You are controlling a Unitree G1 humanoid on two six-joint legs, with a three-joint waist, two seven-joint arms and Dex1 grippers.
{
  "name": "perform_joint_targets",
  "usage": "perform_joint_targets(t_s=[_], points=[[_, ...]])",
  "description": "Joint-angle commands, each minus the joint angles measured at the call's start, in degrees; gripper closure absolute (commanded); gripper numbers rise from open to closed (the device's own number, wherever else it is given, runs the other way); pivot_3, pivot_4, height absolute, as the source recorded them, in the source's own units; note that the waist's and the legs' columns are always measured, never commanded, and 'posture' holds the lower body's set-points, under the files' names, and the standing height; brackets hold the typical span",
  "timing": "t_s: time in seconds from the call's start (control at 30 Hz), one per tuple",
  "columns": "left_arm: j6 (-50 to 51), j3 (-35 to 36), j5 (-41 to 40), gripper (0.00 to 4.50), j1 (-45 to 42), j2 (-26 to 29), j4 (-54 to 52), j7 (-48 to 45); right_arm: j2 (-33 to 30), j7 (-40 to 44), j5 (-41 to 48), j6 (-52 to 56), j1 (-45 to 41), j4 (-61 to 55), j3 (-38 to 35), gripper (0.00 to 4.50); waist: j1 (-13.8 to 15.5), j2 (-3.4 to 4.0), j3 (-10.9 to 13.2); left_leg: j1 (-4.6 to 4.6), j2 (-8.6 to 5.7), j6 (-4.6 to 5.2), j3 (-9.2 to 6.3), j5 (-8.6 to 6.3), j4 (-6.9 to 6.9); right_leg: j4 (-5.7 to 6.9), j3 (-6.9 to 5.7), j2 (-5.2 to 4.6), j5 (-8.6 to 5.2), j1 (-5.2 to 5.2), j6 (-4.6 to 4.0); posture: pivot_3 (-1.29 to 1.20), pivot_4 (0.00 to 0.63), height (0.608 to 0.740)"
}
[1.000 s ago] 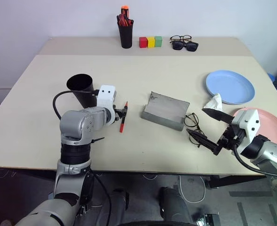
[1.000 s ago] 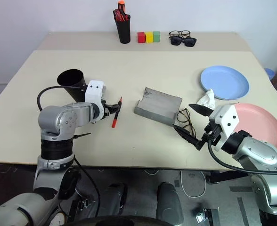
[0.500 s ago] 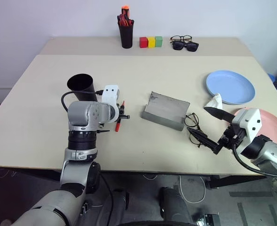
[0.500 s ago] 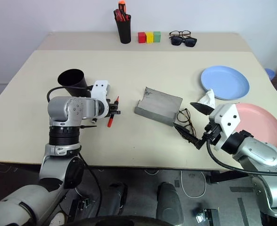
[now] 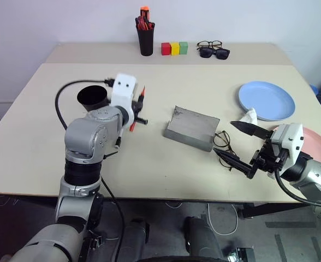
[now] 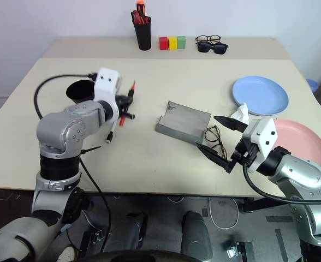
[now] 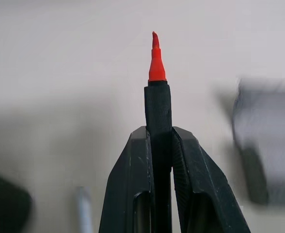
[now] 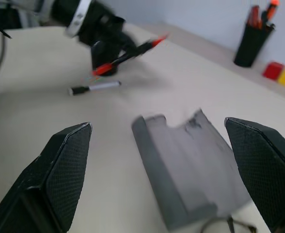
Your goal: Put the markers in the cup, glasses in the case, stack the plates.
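My left gripper (image 5: 137, 111) is shut on the red marker (image 7: 157, 97) and holds it in the air just right of the black cup (image 5: 92, 97). The marker's red tip sticks out past the fingers. The white marker (image 8: 95, 87) lies on the table below that hand. The grey case (image 5: 191, 128) sits mid-table with the wire-rimmed glasses (image 5: 223, 143) at its right end. My right gripper (image 5: 239, 144) is open, well above the glasses and just right of them. The blue plate (image 5: 267, 100) and the pink plate (image 6: 302, 142) lie apart at the right.
A crumpled white tissue (image 5: 249, 117) lies between the plates. At the back edge stand a black pen holder (image 5: 146, 38) with red pens, three coloured blocks (image 5: 174, 48), and two other pairs of glasses (image 5: 214, 50).
My left gripper closed on the red marker and raised it off the table, turning level. The right arm has hardly moved.
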Motion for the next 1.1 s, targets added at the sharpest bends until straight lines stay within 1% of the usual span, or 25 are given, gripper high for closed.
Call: perform_joint_targets(t_s=[0.03,0.1,0.17,0.23,0.33,0.53,0.67,0.83,0.97,1.1], points=[[-21.72,-0.22,8.28,4.46,-0.70,1.60,-0.02,4.04,0.46,0.17,2.11,-0.15,-3.58,0.87,0.75,0.00,-0.02,-0.07,0.04,-0.02,0.00,-0.03,0.00,0.02,0.00,-0.02,0.02,-0.01,0.11,-0.01,-0.17,0.00,0.150,0.740],[-33.60,-0.51,12.87,4.46,-0.22,2.77,3.07,7.01,0.57,0.59,1.36,-0.72,-5.18,2.09,2.01,0.00,0.01,-0.06,0.04,-0.01,0.00,-0.04,0.02,0.02,-0.01,-0.04,0.03,0.00,0.11,-0.01,-0.19,0.00,0.150,0.740],[-42.58,0.01,16.67,4.46,0.57,3.67,6.22,10.19,0.84,0.86,1.36,-0.97,-6.99,3.22,3.02,0.00,0.07,-0.06,0.04,0.01,0.00,-0.03,0.03,0.02,-0.03,-0.04,0.03,0.00,0.11,0.00,-0.19,0.00,0.150,0.740],[-48.44,-0.10,19.76,4.46,1.28,5.16,9.32,11.72,1.16,1.12,1.39,-1.27,-8.83,4.29,3.83,0.00,0.06,-0.07,0.04,-0.01,-0.02,-0.03,0.03,0.02,-0.02,-0.04,0.04,-0.01,0.11,0.00,-0.18,0.00,0.150,0.740],[-53.15,1.09,22.27,4.46,1.97,6.07,15.55,14.49,2.13,1.48,1.46,-2.18,-11.75,5.71,5.01,0.00,0.07,-0.07,0.04,-0.01,-0.02,-0.02,0.03,0.02,-0.02,-0.04,0.04,-0.01,0.12,0.00,-0.18,0.00,0.150,0.740],[-54.63,3.55,22.16,4.46,2.01,4.80,22.43,17.60,2.38,2.20,0.70,-3.20,-13.23,6.98,6.47,0.00,0.00,-0.11,0.06,-0.02,-0.03,-0.02,0.01,0.03,-0.01,-0.02,0.04,0.00,0.16,-0.01,-0.08,0.00,0.150,0.740],[-55.50,4.07,21.18,4.46,3.60,3.63,25.33,16.98,2.44,2.08,0.05,-3.99,-12.99,7.45,6.47,0.00,0.00,-0.09,0.05,0.00,-0.04,-0.02,0.01,0.03,-0.01,0.00,0.04,0.00,0.16,-0.01,-0.07,0.00,0.150,0.740],[-52.95,5.05,18.54,4.46,4.75,2.02,23.77,14.91,1.88,1.92,0.38,-4.08,-11.64,6.53,5.48,0.00,-0.04,-0.11,0.06,0.00,-0.04,-0.03,0.00,0.04,0.01,0.05,0.04,0.00,0.16,-0.02,-0.07,0.00,0.150,0.740],[-51.53,4.50,17.95,4.46,8.07,1.62,20.95,12.66,1.65,1.60,0.48,-4.10,-11.00,6.26,4.90,0.00,-0.19,-0.09,0.05,0.02,-0.03,-0.03,0.00,0.04,0.00,0.06,0.04,0.00,0.16,-0.02,-0.07,0.00,0.150,0.740],[-49.76,4.47,17.39,2.56,9.88,0.71,18.03,11.27,1.63,1.68,0.35,-4.26,-10.36,6.21,4.80,0.00,-0.05,-0.10,0.05,0.02,-0.03,-0.04,0.00,0.04,0.01,0.07,0.04,0.00,0.17,-0.01,-0.08,0.00,0.150,0.740]])
